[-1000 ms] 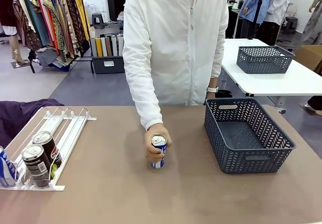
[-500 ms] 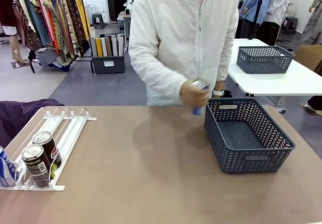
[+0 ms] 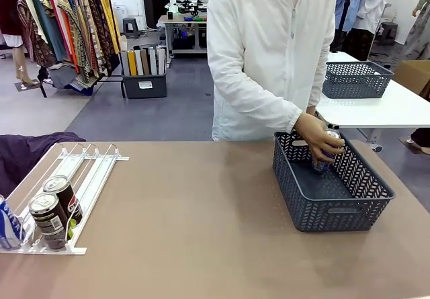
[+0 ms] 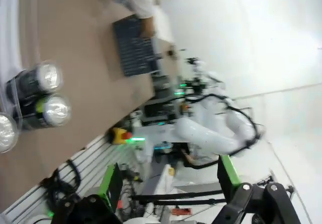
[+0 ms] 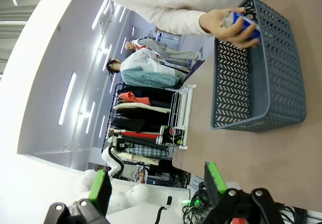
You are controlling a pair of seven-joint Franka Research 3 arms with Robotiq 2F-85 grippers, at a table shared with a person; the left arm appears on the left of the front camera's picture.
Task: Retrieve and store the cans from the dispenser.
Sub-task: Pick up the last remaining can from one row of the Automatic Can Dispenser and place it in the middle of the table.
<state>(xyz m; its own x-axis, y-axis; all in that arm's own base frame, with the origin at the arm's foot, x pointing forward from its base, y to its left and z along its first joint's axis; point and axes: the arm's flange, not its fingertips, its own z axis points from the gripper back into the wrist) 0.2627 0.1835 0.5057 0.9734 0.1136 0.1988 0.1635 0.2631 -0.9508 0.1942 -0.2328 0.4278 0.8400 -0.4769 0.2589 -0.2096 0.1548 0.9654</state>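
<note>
While the person (image 3: 269, 57) in a white jacket stands at the far side of the table (image 3: 188, 232), the front view shows the person's hand (image 3: 316, 138) gripping a blue can (image 3: 330, 136) at the far end of the dark grey basket (image 3: 332, 211), within its rim; whether the can touches the basket floor cannot be told. At the table's left side lies the dispenser (image 3: 94, 171), with two dark cans (image 3: 48, 218) one behind the other at its near end and a second blue can (image 3: 8, 228) at the picture's left edge. Seen from the left wrist, the left gripper (image 4: 168, 183) hangs clear of the table, its fingers (image 4: 108, 183) spread wide with nothing between them. The silver tops of the dark cans lie to the left in this view, the basket and the person's hand lie farther off, and the white right arm (image 4: 211, 133) stands beyond the table edge. Seen from the right wrist, the right gripper (image 5: 157, 189) likewise has its fingers (image 5: 214, 181) wide apart and empty. Ahead of it, the person's hand holds the blue can at the open top of the basket, and the dispenser sits well apart down the table, cans at its end.
</note>
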